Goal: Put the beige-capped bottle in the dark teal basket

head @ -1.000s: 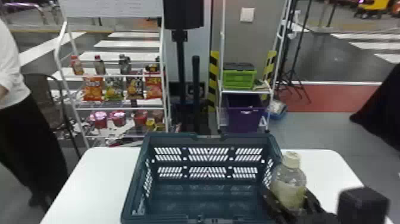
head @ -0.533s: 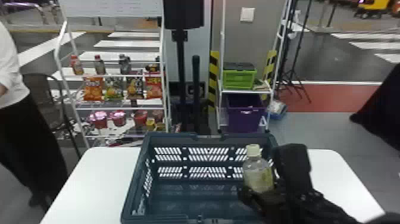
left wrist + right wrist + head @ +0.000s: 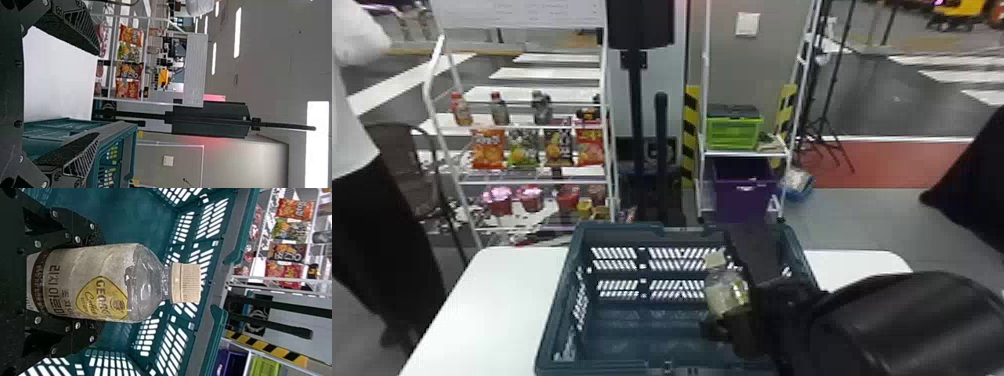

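Right claw (image 3: pixel 738 302) closed around the beige-capped bottle (image 3: pixel 113 282) holds it cap up and slightly tilted over the right-hand part of the dark teal basket (image 3: pixel 556 305) on the white desk (image 3: pixel 497 290), while the left claw (image 3: pixel 98 93) has its fingers spread wide, desk and basket beyond them.

Head view looks down, right wrist view closer; basket (image 3: pixel 618 233) shared.
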Tool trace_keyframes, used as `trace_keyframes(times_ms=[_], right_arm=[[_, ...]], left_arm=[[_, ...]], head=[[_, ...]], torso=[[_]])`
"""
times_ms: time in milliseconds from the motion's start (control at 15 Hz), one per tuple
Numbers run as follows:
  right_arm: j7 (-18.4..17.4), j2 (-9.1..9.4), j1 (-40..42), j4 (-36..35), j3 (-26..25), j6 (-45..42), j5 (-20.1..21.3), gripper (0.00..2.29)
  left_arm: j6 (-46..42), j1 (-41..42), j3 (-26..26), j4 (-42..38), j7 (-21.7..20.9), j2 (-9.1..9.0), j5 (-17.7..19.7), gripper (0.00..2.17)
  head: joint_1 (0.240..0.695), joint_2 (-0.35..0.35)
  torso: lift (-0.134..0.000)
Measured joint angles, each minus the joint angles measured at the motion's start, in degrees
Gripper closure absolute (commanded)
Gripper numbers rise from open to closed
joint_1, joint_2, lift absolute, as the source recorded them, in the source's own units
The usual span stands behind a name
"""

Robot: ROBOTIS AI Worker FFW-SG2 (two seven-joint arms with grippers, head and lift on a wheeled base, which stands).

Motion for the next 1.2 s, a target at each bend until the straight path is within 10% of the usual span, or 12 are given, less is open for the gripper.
trace_keyframes(times_ms=[733,867,1000,1200], right_arm=[[0.0,1.67,-9.1,27.9,1.5,-13.2,-3.9,2.15],[0.0,1.67,-9.5,29.4,1.8,-14.9,-4.1,1.65],[0.0,1.67,-9.5,29.6,1.8,-15.6,-4.9,0.00],[-0.5,1.67,-9.4,29.0,1.6,-15.8,-5.4,0.04]], left_arm=[[-0.3,0.9,0.5,-0.8,0.0,0.01,0.0,0.16],[-0.3,1.1,0.6,-0.9,0.0,0.01,0.0,0.16],[-0.3,1.1,0.8,-0.9,0.0,0.01,0.0,0.16],[-0.4,1.1,0.8,-0.9,0.0,0.01,0.0,0.16]], head=[[0.499,0.000],[0.499,0.000],[0.499,0.000],[0.499,0.000]], torso=[[0.000],[0.000],[0.000],[0.000]])
